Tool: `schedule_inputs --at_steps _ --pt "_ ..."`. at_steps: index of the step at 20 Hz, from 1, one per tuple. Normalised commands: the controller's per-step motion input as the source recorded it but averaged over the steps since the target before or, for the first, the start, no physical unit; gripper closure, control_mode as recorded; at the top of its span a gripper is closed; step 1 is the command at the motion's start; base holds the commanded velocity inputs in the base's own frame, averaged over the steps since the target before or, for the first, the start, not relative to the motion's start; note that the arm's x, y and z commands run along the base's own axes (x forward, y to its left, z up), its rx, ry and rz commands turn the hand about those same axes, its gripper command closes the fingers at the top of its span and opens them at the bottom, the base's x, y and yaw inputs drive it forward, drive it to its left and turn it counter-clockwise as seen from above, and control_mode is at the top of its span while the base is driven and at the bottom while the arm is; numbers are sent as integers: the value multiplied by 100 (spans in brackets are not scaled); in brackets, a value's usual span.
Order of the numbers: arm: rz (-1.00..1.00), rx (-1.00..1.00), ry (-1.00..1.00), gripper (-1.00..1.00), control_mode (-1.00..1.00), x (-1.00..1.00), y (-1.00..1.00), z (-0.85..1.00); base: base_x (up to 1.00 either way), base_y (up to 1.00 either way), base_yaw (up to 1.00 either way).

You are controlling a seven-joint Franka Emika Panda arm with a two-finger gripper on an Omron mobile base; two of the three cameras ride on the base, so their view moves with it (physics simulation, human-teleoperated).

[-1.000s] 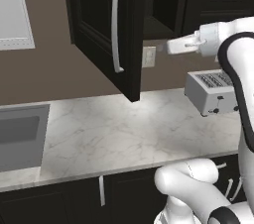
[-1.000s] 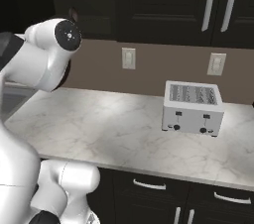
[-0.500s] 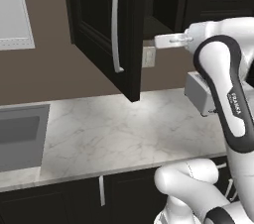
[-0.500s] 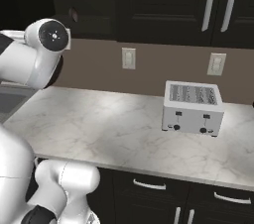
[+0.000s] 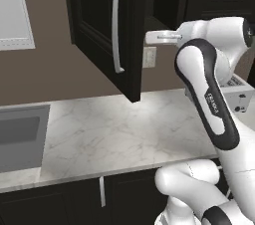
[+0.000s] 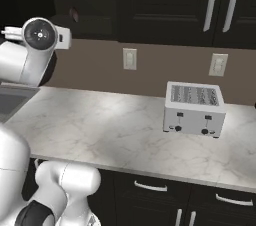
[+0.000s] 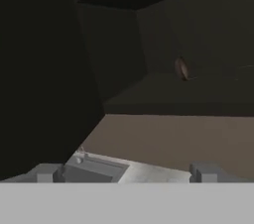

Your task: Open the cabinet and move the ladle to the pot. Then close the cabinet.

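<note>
Cabinet door (image 5: pixel 107 25) — black, glossy, raised-panel; bar handle (image 5: pixel 117 22) brushed silver metal. Countertop (image 5: pixel 119 134) polished white-grey marble. Toaster (image 6: pixel 194 108) matt silver metal. Ladle (image 7: pixel 182 68) bowl at 1 o'clock — brownish, dull.

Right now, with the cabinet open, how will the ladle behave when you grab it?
The ladle looks small and thin, so probably light and stiff. Its round bowl may let it roll or pivot on the shelf. It sits deep in the cabinet, so it may skid backward if nudged.

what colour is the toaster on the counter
White-silver with a grey slotted top; the toaster shows best in the right base view.
</note>
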Motion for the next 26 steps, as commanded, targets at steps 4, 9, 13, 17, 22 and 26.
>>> schedule_inputs --at_steps 4,9,13,17,22,26 --pt "-10 -4 7 -100 -100 36 -2 0 0 0 0" --pt "-7 -6 5 -100 -100 33 -6 1 0 0 0" --pt "-5 -11 0 -100 -100 25 -5 0 0 0 0" --pt "-8 -13 0 -100 -100 20 -6 0 0 0 0" --pt "-8 -10 0 -100 -100 21 -4 0 0 0 0" --pt "-8 -8 0 -100 -100 14 0 4 0 0 0"
